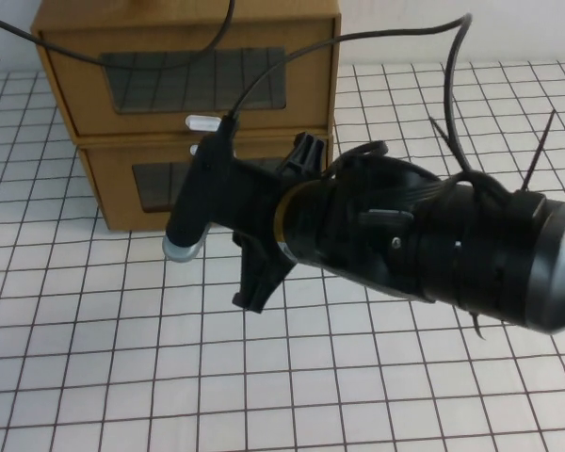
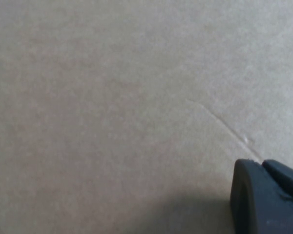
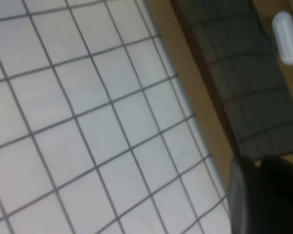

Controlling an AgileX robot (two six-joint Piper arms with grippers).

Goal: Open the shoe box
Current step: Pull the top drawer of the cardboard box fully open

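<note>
The shoe box (image 1: 188,104) is a brown cardboard unit with two stacked drawers, each with a dark window and a white handle (image 1: 204,122). In the high view my right arm fills the foreground and my right gripper (image 1: 235,193) hovers just in front of the lower drawer (image 1: 122,184). The right wrist view shows its dark fingers (image 3: 258,163) pressed together, holding nothing, beside the box's bottom edge. A white handle (image 3: 285,30) lies some way ahead of them. My left gripper (image 2: 263,168) is shut and sits close against plain brown cardboard (image 2: 112,97); the high view does not show it.
The box stands at the back of a white table with a black grid (image 1: 122,358). Black cables (image 1: 264,71) trail from the right arm over the box front. Open table stretches in front of the box and to its right.
</note>
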